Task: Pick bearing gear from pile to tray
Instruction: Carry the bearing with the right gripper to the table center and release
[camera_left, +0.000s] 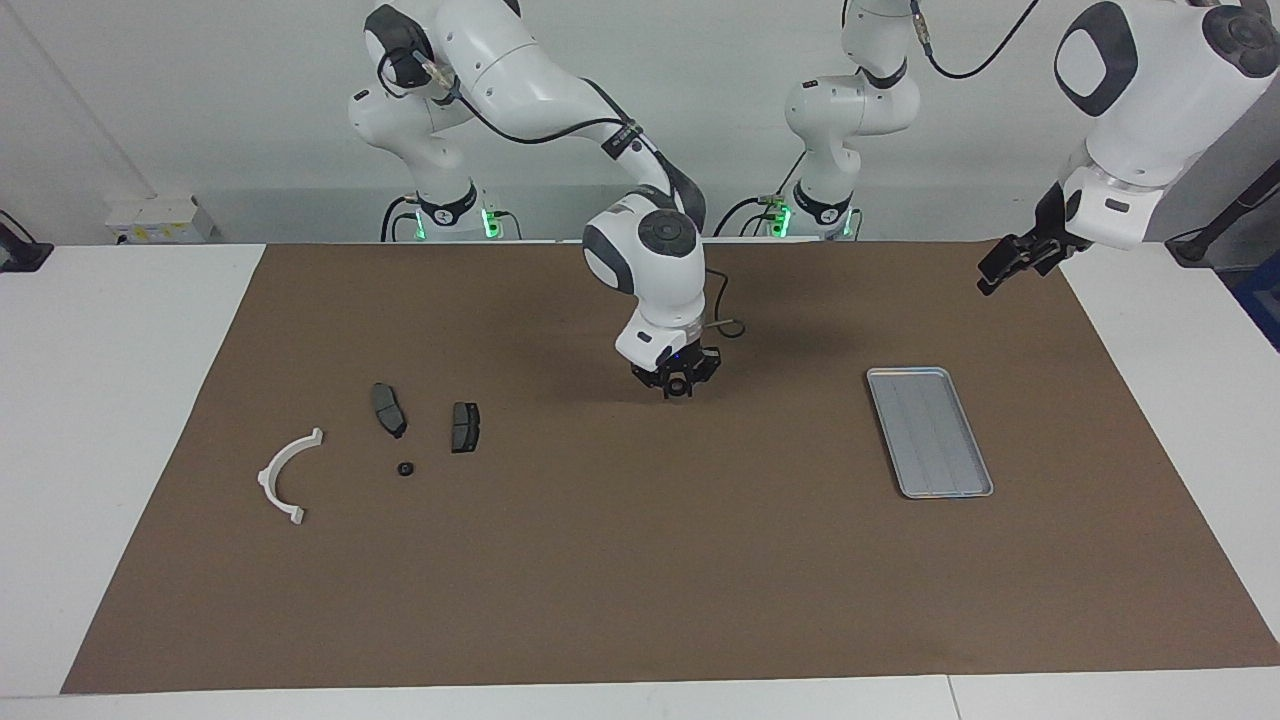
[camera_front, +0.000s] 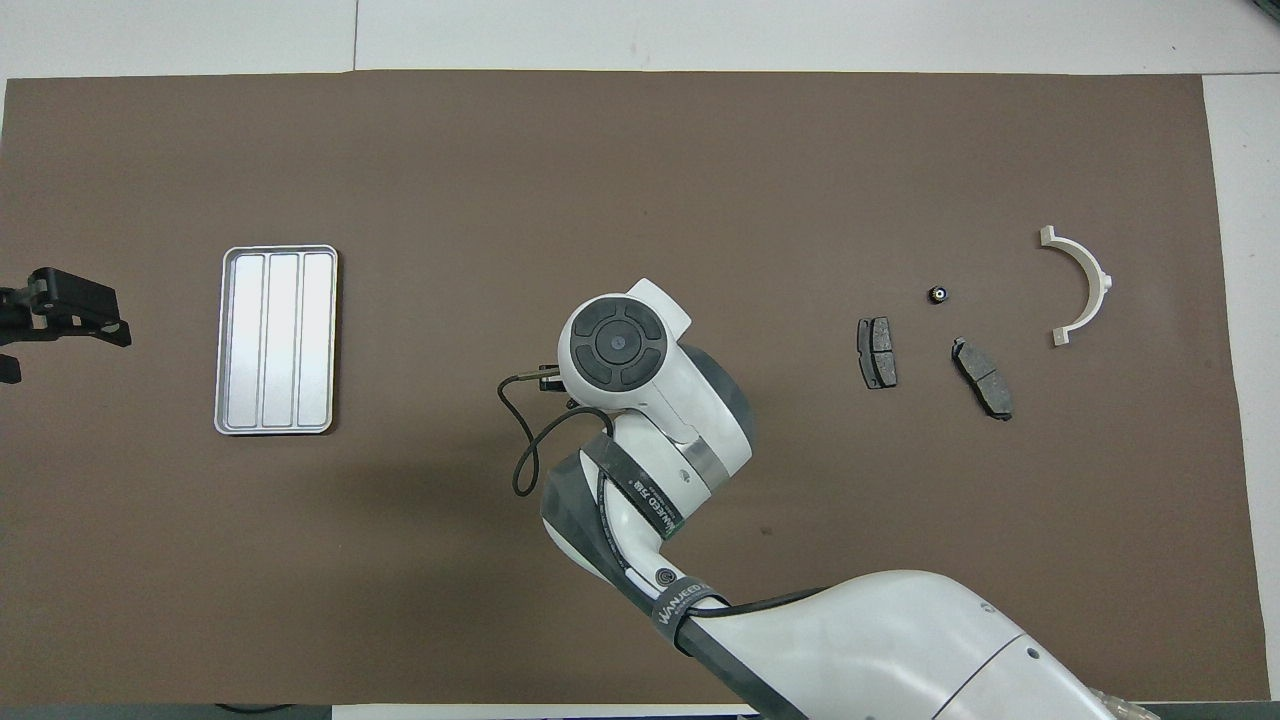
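I see one small black bearing gear (camera_left: 404, 468) lying in the pile (camera_left: 465, 427) toward the right arm's end, the tray (camera_left: 905, 378) bare, the right gripper (camera_left: 678, 386) over mid-mat between them, its load impossible to tell, and the left gripper (camera_left: 1000, 272) waiting, so I judge delivery unfinished.

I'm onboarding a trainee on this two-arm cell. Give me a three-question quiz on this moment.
1. True or false: the tray already holds a part.
2. Which lies nearest the small black round piece?
A. the tray
B. a brake pad
C. the white arc bracket
3. Fill in: the right gripper is over the bare ____ between pile and tray, while the left gripper waits near the mat's edge.

Key: 1 false; 2 B; 3 mat.
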